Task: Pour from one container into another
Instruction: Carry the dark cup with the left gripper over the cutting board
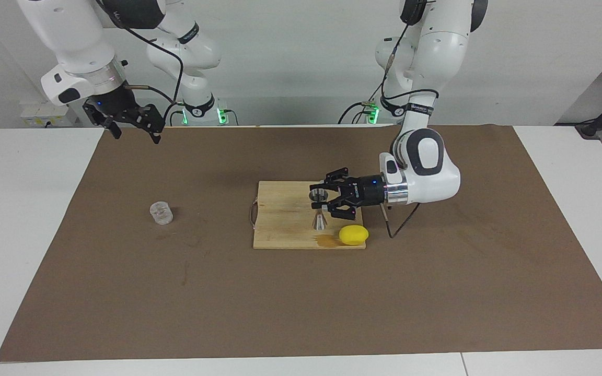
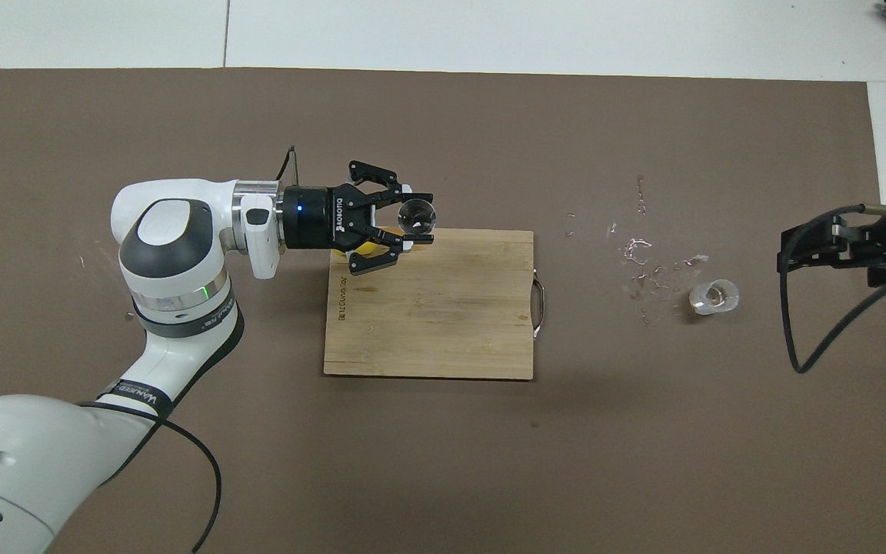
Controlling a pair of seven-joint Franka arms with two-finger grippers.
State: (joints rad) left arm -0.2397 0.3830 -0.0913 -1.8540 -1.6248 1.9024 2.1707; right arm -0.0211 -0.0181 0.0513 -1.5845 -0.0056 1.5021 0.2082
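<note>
In the facing view, the left end effector (image 1: 322,202) lies horizontal, high over the wooden cutting board (image 1: 285,219), with its fingers clamped on the steel jigger (image 1: 320,209). The jigger stands upright in the grip: its upper cup shows above the fingers, its lower cone below them, well clear of the board. A yellow lemon (image 1: 354,235) rests at the board's corner toward the left arm's end, farther from the robots than the jigger, with a dark stain on the wood beside it. The clear glass tumbler (image 1: 161,212) stands upright on the brown mat (image 1: 437,292), well apart from the board, toward the right arm's end of the worktop (image 1: 19,219). The right end effector (image 1: 132,131) hangs high above the right arm's end of the mat, fingers spread wide and holding nothing.

In the overhead view, the left end effector (image 2: 412,219) sits over the board's (image 2: 443,323) edge farthest from the robots, the jigger's (image 2: 417,215) round mouth showing between its fingertips. A bit of the lemon (image 2: 367,248) shows under the fingers. The tumbler (image 2: 713,297) stands on the mat (image 2: 443,462) with scattered wet droplets (image 2: 647,265) beside it. The right end effector (image 2: 785,254) shows at the picture's edge, near the tumbler.
</note>
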